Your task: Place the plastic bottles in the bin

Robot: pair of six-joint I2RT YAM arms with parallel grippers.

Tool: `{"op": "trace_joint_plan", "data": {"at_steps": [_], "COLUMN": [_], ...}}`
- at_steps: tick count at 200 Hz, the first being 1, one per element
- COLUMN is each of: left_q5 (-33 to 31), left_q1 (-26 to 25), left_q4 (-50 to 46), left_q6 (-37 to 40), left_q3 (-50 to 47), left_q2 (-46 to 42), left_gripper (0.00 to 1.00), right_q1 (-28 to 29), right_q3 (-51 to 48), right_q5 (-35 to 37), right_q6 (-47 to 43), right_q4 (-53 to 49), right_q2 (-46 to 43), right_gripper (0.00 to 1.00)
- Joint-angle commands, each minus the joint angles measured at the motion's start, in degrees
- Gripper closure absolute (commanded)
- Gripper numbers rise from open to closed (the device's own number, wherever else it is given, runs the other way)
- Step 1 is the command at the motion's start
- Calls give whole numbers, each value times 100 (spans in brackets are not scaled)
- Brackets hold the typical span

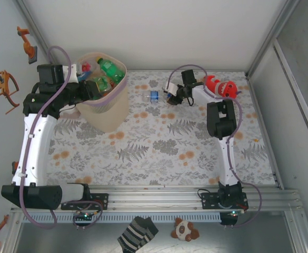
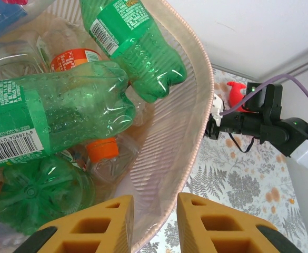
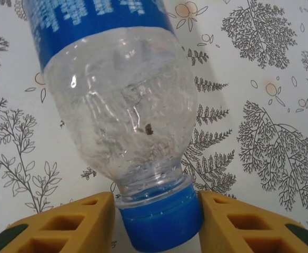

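Note:
The bin [image 1: 110, 113], pale pink over beige, stands at the back left and holds several plastic bottles. Among them are green ones [image 2: 64, 110] and a clear one with an orange cap [image 2: 102, 148]. My left gripper [image 2: 155, 205] hovers above the bin's ribbed rim [image 2: 196, 105], which touches neither finger. It sits at the rim's near side [image 1: 90, 89]. A clear bottle with a blue label [image 1: 154, 96] lies on the patterned table. My right gripper [image 3: 156, 203] is closing on its blue cap [image 3: 161, 224], and the bottle's body [image 3: 117, 105] points away from the fingers.
A red plush toy [image 1: 220, 86] lies at the back, right of my right arm [image 2: 259, 124]. Enclosure walls run close behind the bin and along the right side. A striped sock [image 1: 137, 233] and a small plush [image 1: 184, 229] lie below the front rail.

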Motion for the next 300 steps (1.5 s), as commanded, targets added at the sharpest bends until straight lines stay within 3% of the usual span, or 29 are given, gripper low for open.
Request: {"op": "trace_joint_plan", "data": {"at_steps": [1, 65, 141, 163, 225, 300], "left_q5": [43, 100, 264, 431, 988, 1484], "left_q1": [26, 17, -103, -239, -794, -1508], "left_q4": [18, 234, 657, 940, 1964, 2659], "left_q6": [-78, -213, -414, -468, -570, -928], "left_q3": [-34, -148, -335, -331, -250, 116], "left_q2": [-181, -223, -182, -163, 52, 723], "left_gripper": [73, 73, 71, 64, 27, 20], "right_q1": [47, 104, 103, 102, 111, 172], "right_q3": [-145, -1109, -2468, -3056, -4486, -5000], "right_q5": [-178, -395, -609, -753, -1372, -1906], "right_q6": [-49, 155, 789, 1164, 2298, 2885], "right_q4": [11, 268, 802, 1185, 2461, 3027], "right_q2": [-256, -1162, -2464, -3084, -4880, -6163], "right_gripper": [61, 73, 77, 77, 78, 78]}}
